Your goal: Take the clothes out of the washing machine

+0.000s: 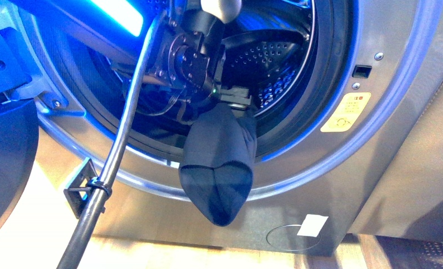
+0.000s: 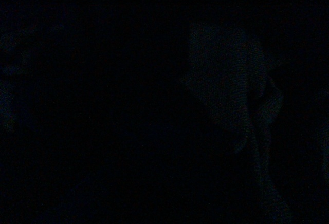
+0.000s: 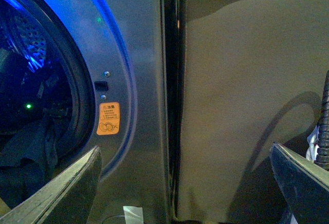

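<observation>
A: Left wrist view is dark, nothing usable.
B: Front view: fingertips of left hand [image 1: 238, 103] buried in dark navy fabric garment [image 1: 219, 162]. Yellow warning sticker [image 1: 346, 112] print too small to read.

1. Navy garment [image 1: 219, 162]: plain soft fabric, bunched at its top, hanging out of the opening across the lower rim, seamed end lowest.
2. Washing machine [image 1: 342, 168]: silver-grey, standing open, perforated drum [image 1: 269, 61] blue-lit, yellow sticker [image 1: 346, 112] beside the opening.

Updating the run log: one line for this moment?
left gripper: shut on navy garment hanging down past washing machine door rim | right gripper: open, empty | left wrist view: dark
</observation>
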`<state>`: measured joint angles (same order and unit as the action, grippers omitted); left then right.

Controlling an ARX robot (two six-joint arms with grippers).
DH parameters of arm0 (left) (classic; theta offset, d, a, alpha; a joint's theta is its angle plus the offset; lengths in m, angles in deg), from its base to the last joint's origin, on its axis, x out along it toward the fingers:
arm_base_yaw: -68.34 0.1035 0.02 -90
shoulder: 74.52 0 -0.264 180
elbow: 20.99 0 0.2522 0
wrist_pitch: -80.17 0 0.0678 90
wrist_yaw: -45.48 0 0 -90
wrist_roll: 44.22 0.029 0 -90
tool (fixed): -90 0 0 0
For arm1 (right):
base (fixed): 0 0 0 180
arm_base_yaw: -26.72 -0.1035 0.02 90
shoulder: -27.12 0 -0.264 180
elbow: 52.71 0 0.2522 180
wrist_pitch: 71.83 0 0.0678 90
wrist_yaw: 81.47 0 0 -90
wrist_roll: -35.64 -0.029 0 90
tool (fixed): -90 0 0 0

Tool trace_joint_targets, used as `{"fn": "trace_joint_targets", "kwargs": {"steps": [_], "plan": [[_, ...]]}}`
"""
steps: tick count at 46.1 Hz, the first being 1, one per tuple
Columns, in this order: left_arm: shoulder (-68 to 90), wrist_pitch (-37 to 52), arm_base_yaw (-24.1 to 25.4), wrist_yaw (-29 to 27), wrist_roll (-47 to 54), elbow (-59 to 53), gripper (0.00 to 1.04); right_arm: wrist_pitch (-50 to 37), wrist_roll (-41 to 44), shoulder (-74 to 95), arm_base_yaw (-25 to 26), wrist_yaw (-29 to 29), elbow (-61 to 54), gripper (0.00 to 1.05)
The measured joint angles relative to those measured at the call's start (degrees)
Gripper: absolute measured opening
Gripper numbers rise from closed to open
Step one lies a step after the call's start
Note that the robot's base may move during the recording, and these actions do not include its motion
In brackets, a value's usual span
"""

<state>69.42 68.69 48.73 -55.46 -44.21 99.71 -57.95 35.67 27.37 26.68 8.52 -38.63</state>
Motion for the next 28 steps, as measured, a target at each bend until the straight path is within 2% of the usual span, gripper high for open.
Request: {"fn": "trace_joint_targets", "kwargs": {"steps": [10, 15, 28], "plan": [[-0.22, 1.6, 0.83, 1.4, -0.13, -1.6, 0.23, 0.0, 0.0, 0.0, 0.0, 0.0, 0.0, 0.97], [-1.6, 3.89, 0.83, 3.19, -0.26, -3.8, 0.09, 0.0, 0.0, 0.0, 0.0, 0.0, 0.0, 0.97], [-8.28, 11.1, 0.52, 5.66, -0.63, -14.78, 0.07, 0.0, 0.0, 0.0, 0.0, 0.0, 0.0, 0.97]]}}
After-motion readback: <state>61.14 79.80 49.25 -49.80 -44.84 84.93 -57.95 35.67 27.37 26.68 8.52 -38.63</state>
